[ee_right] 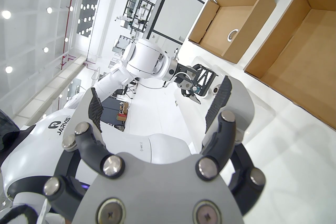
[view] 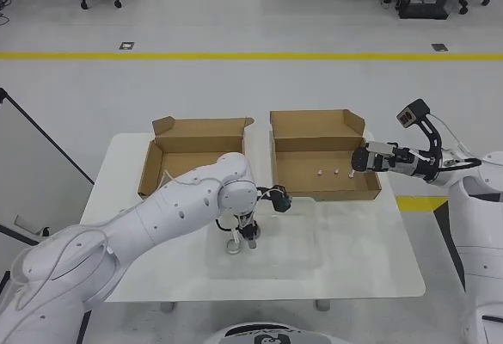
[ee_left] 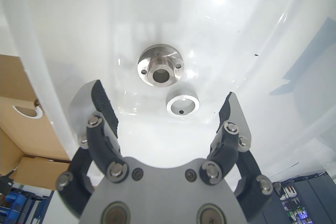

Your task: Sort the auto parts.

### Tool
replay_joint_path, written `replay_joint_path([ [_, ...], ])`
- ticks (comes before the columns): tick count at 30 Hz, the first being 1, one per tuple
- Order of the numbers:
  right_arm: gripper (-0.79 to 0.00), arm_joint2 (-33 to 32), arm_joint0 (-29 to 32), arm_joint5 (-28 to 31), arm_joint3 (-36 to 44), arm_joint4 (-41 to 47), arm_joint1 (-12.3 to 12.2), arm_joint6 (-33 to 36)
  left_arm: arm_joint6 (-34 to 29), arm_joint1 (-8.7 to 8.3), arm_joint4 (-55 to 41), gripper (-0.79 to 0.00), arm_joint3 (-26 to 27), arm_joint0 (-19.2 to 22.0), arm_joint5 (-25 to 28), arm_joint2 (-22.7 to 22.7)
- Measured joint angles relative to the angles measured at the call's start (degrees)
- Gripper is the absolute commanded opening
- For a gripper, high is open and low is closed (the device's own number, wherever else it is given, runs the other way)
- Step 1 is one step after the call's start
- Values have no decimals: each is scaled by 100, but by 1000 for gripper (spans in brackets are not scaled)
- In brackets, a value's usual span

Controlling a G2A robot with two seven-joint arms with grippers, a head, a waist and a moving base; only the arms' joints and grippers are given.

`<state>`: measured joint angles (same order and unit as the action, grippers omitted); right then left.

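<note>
**Two small metal parts, one tricky grab**

A pale workshop floor (view: 260, 86) stretches out behind, with a yellow line (view: 234, 55) crossing the upper part of the overhead picture. The white tabletop (view: 354, 258) in the middle is glossy enough to throw back glare and reflections. Two open cardboard boxes sit side by side along its far edge. One is the left box (view: 158, 163); the other is the right box (view: 328, 194), which has a few small pale pieces (view: 334, 172) on its floor.

The left arm (view: 182, 206) hangs over the centre of the tabletop, its jaws pointing down, spread and empty. The right arm (view: 423, 162) sits at the right box's right-hand wall, jaws also spread with nothing between them.

Beneath the left jaws lie the parts to sort: a flanged hub (ee_left: 160, 68) and, just beside it, a plain ring (ee_left: 182, 104). Both rest flat in a clear plastic bin on the tabletop, outside either box.

My worry is how close together they are. A jaw coming down for one could clip the other and send it skating across the bin's slick floor. Smooth, round metal may also squirt out of the pinch.
</note>
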<state>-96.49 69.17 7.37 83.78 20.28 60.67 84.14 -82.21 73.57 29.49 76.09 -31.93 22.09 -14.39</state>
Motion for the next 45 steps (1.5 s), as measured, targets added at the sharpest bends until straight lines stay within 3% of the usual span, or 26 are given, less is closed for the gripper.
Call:
replay_joint_path([
  [7, 0, 0, 0, 0, 0, 0, 0, 0, 183, 139, -72, 0, -324, 92, 182, 217],
  [15, 0, 0, 0, 0, 0, 0, 0, 0, 294, 282, -180, -68, -666, 178, 294, 386],
  [20, 0, 0, 0, 0, 0, 0, 0, 0, 298, 343, -275, -157, -772, 238, 296, 464],
  [21, 0, 0, 0, 0, 0, 0, 0, 0, 299, 351, -287, -212, -790, 243, 297, 466],
  [23, 0, 0, 0, 0, 0, 0, 0, 0, 295, 370, -303, -228, -828, 247, 293, 466],
  [29, 0, 0, 0, 0, 0, 0, 0, 0, 258, 420, -345, -209, -902, 251, 257, 465],
  [36, 0, 0, 0, 0, 0, 0, 0, 0, 247, 460, -345, -289, -941, 265, 245, 465],
  [45, 0, 0, 0, 0, 0, 0, 0, 0, 151, 447, -210, -259, -704, 314, 148, 426],
])
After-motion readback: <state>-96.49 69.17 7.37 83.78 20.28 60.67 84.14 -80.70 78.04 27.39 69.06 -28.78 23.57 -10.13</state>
